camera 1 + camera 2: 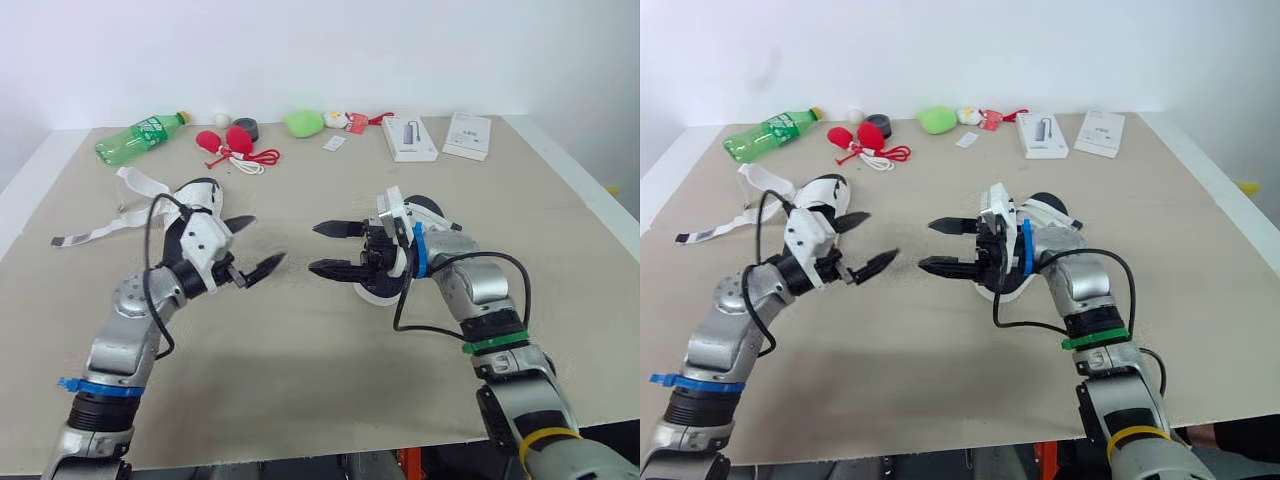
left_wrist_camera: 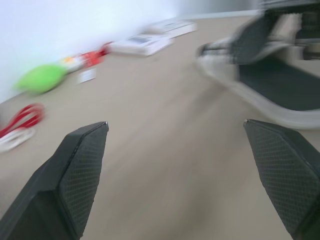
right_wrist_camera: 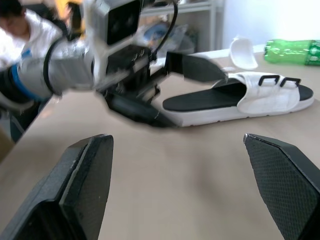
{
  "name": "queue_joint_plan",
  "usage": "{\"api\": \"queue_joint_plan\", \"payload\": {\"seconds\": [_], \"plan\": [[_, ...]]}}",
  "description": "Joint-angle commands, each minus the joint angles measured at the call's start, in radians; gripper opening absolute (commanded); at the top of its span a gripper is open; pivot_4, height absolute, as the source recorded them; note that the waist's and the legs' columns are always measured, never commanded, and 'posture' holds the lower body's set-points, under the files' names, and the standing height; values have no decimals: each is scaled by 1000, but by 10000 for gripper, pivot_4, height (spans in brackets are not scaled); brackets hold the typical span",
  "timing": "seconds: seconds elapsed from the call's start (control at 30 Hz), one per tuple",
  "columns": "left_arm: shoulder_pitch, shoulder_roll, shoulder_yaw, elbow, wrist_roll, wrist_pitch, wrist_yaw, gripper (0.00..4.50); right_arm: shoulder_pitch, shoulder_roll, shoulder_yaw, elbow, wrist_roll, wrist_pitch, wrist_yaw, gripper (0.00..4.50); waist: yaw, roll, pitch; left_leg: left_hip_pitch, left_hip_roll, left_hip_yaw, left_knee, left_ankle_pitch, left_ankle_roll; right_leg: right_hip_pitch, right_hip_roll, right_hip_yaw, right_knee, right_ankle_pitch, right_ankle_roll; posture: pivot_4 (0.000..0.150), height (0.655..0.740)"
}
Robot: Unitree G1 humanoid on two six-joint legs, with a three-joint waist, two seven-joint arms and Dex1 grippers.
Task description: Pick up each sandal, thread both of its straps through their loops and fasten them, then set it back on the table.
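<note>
Tan table against a plain white wall, clutter only along the far edge.

Left end effector spread wide, nothing between its black fingers, tips aimed across the middle of the table. Right end effector likewise wide and empty, tips aimed back at the left one. Two pairs of tips near each other but apart, bare table between them.

Just behind the left end effector, flat on the table: left sandal. White sole and rim, black footbed, broad white band across the front carrying two black loops. Not gripped; contact with the wrist housing impossible to judge. Loose white straps trailing from it over the table toward the robot's left, one ending in a dark tip.

Under and behind the right end effector: right sandal, same white rim and black footbed. White edge peeking out below the base of the fingers, dark part showing beyond the wrist. On the table, not between the fingers; its straps mostly hidden by the arm.

Farther out, well apart from both sandals:
- green bottle lying on its side at the far left
- red cable coiled nearby
- green lump near the centre
- two flat white boxes toward the far right
</note>
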Motion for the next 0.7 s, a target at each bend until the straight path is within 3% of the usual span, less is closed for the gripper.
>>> {"api": "queue_joint_plan", "payload": {"seconds": [0.03, 0.23, 0.5, 0.7], "plan": [[63, -17, 58, -150, -1, 121, 139, 45000, -39, 15, 21, 52, -46, -115, 53, 44590, -1, 0, 0, 0, 0, 0, 0, 0, 0, 0, 0, 0, 0, 0, 1, 1500, 7400], [49, -92, 101, -209, 29, 261, 354, 45000, -63, 96, 34, 124, -88, -173, 14, 44590, -1, 0, 0, 0, 1, -1, -2, 0, 0, -1, 1, -1, 0, 2, 2, 1500, 7400], [-126, -175, 120, -15, 54, 385, 521, 45000, -76, 126, 43, 168, -138, -221, -12, 44590, 1, -1, 0, 0, 0, -1, 0, 2, -5, 0, 1, -1, 0, 4, 1, 1500, 7400], [-227, -199, 115, 141, 78, 395, 560, 45000, -77, 127, 34, 172, -141, -232, -23, 44590, 1, -2, 0, 0, 0, -2, -1, 2, -5, 0, 1, -1, -1, 5, 4, 1500, 7400]]}}
